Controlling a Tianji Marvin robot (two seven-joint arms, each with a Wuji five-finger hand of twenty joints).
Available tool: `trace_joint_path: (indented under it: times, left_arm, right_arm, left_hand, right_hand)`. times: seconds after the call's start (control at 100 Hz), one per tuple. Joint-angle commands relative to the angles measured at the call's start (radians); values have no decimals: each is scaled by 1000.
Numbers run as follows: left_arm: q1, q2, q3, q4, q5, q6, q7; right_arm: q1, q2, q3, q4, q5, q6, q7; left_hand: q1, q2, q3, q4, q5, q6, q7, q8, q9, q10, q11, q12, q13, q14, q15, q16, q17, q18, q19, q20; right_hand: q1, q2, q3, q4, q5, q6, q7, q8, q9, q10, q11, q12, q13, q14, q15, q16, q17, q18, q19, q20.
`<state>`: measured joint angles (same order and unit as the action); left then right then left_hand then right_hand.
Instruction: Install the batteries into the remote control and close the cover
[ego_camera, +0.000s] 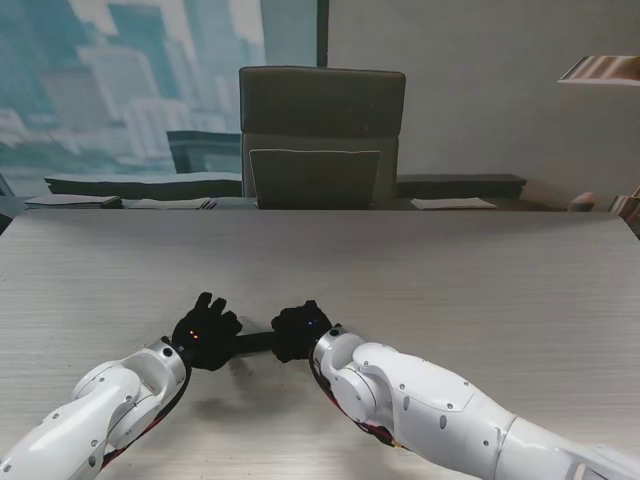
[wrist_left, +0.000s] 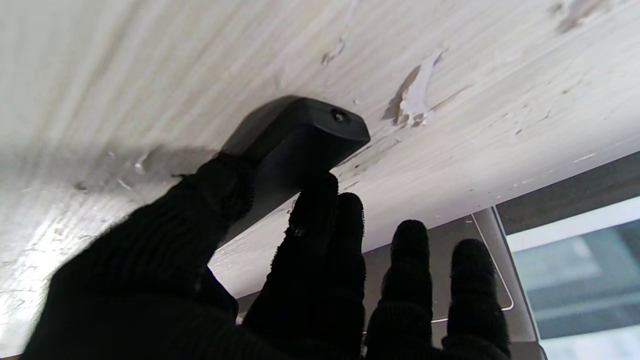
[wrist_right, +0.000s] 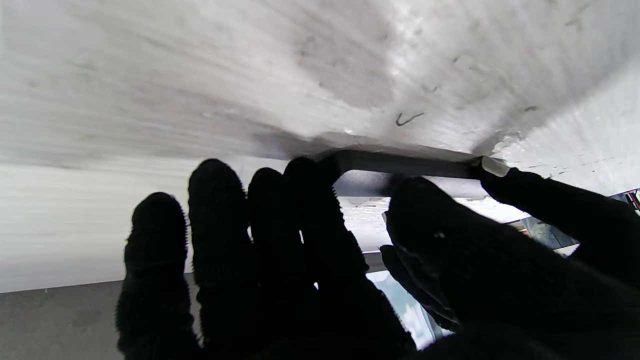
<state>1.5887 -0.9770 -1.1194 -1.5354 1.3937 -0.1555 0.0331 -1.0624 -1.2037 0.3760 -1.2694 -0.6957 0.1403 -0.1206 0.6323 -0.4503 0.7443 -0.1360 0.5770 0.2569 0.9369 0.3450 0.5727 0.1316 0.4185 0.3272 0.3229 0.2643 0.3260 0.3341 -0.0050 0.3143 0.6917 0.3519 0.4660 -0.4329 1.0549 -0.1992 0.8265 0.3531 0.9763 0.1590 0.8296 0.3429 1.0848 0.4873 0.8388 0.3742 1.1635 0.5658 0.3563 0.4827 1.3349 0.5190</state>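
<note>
Left hand (ego_camera: 205, 331) and right hand (ego_camera: 300, 330) are gripping the remote control (ego_camera: 254, 343) over the tabletop (ego_camera: 420, 270); batteries and cover unseen, progress unclear.

No readable text, label or number shows anywhere.

A pale wood-grain table (ego_camera: 420, 270) fills the middle of the stand view. At top centre, a dark grey upholstered office chair (ego_camera: 321, 135) sits behind its far edge. Flat papers (ego_camera: 452, 203) lie right of the chair. Upper left, a large window onto hazy city towers (ego_camera: 120, 80).
</note>
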Motion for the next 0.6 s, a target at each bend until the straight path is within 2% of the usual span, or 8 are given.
trace_joint_path:
  times: [0.0,0.13,0.2,0.29,0.36,0.39,0.47,0.59]
  left_arm:
    - [28,-2,13,30,8,-4,-29]
    - [32,-2,9,27,13,1,-27]
    - [34,-1,7,24,21,4,-26]
    - [46,-1,-6,7,45,10,-27]
    - [58,1,-19,-9,72,12,-19]
    - [64,1,-26,-17,80,12,-17]
    - [76,0,-44,-35,93,9,-9]
    - [91,-1,-70,-65,105,-19,5]
  right_arm:
    - [-19,-17,-10,-8,-1,-14,26]
    - [-36,0,23,-24,-29,-3,15]
    - [-50,15,53,-39,-56,-2,8]
    - [-75,34,100,-61,-92,-7,-2]
    - [-98,50,142,-81,-123,-18,-11]
    - [-108,56,160,-90,-137,-25,-14]
    - [-136,73,213,-115,-175,-50,-18]
    - [-196,93,303,-162,-206,-95,-15]
  left_hand:
    - [116,1,-62,22,108,-302,188,57,-5,-10,17,12,11,-10,17,-2,-5,6,20,10]
    - [75,-7,-61,34,55,-279,87,22,-19,-3,8,7,2,-8,13,-2,-9,5,17,9]
    - [38,0,-41,39,39,-247,-16,32,-28,-3,4,5,-4,-8,10,-2,-12,4,16,8]
    - [-15,32,-11,52,33,-215,-140,34,-49,4,-3,1,-14,-8,6,-1,-16,4,13,6]
    - [-94,85,28,96,2,-178,-251,26,-74,9,-14,-5,-20,-8,1,-2,-18,3,9,4]
    - [-117,89,29,104,-22,-161,-295,20,-89,12,-19,-7,-26,-5,-1,-2,-20,3,7,3]
    - [-174,98,-6,97,-68,-142,-377,2,-127,24,-32,-14,-36,-6,-8,-2,-26,4,1,0]
    - [-199,112,-78,80,-117,-125,-449,-24,-161,31,-41,-21,-44,-6,-14,1,-30,3,-4,2]
  right_hand:
    - [18,26,-3,-5,-42,-271,-86,-23,2,4,22,5,4,11,15,20,2,21,31,19]
    - [-30,7,11,17,-48,-256,-104,-22,-9,6,20,5,-3,11,12,19,0,20,30,19]
    - [-79,-6,4,79,-47,-239,-171,66,-26,9,14,4,-18,7,1,18,-8,20,24,15]
    - [-96,-16,-3,98,-50,-257,-179,106,-35,11,7,2,-27,8,-11,14,-17,19,13,10]
    - [-99,-22,-6,97,-52,-263,-178,113,-38,11,-1,-1,-30,9,-20,11,-19,20,11,9]
    - [-102,-22,-7,102,-54,-263,-179,123,-40,11,-6,-3,-31,9,-28,8,-19,21,10,8]
    - [-105,-22,-11,107,-57,-265,-182,135,-42,10,-11,-5,-34,9,-32,7,-20,21,10,7]
    - [-105,-30,-13,102,-55,-281,-181,142,-44,9,-16,-6,-35,9,-39,4,-20,21,10,7]
